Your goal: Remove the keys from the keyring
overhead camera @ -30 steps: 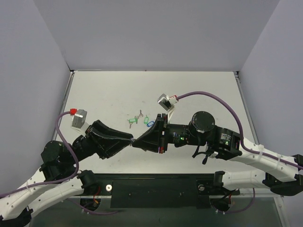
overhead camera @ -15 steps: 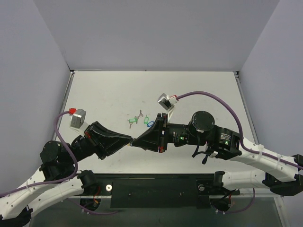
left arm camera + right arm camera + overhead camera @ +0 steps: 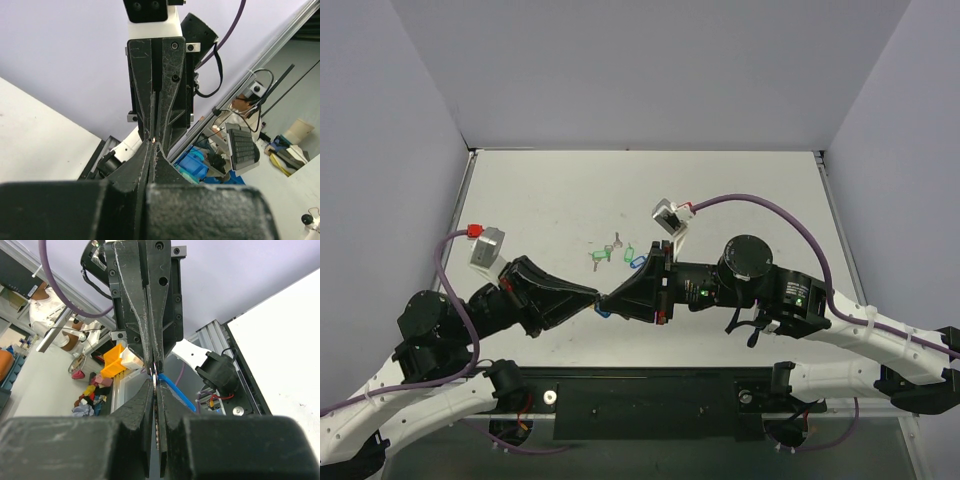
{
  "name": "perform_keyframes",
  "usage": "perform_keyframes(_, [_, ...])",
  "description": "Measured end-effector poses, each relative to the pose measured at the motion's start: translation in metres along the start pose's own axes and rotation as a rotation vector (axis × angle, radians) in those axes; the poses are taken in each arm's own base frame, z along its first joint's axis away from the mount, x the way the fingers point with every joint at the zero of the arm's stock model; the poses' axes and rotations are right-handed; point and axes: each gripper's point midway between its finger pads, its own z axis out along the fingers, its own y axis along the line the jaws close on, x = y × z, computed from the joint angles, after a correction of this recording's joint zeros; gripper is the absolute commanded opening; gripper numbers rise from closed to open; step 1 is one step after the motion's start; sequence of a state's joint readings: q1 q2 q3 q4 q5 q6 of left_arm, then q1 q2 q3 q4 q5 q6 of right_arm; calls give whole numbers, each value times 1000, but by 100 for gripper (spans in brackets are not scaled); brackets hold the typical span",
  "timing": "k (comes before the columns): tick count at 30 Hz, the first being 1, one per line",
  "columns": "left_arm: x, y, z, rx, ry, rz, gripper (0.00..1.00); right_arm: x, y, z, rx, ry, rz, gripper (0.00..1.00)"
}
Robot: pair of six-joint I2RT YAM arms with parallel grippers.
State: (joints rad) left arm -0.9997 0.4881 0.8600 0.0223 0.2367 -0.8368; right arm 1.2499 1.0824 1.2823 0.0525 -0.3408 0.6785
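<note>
Your two grippers meet tip to tip above the near middle of the table. Left gripper: jaws fully closed; you can't tell from its wrist view whether anything is pinched. Right gripper: jaws closed on a thin silver edge of the keyring; ring or key, can't tell. The keyring sits right at that meeting point, off the table, with its blue tag hanging just under the tips. Yellow tag not visible. Green-tagged keys and a lighter blue tag lie on the table behind the grippers, apart from them.
</note>
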Motion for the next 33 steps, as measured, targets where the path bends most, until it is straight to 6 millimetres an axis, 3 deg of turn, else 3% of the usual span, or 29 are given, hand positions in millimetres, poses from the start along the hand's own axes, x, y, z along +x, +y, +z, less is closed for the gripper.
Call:
perform_keyframes(24, [46, 10, -4, -80, 386, 68, 0, 42, -15, -17, 58, 182, 16, 0])
perform_keyframes(33, [55, 11, -4, -78, 450, 62, 0, 50, -16, -20, 62, 219, 26, 0])
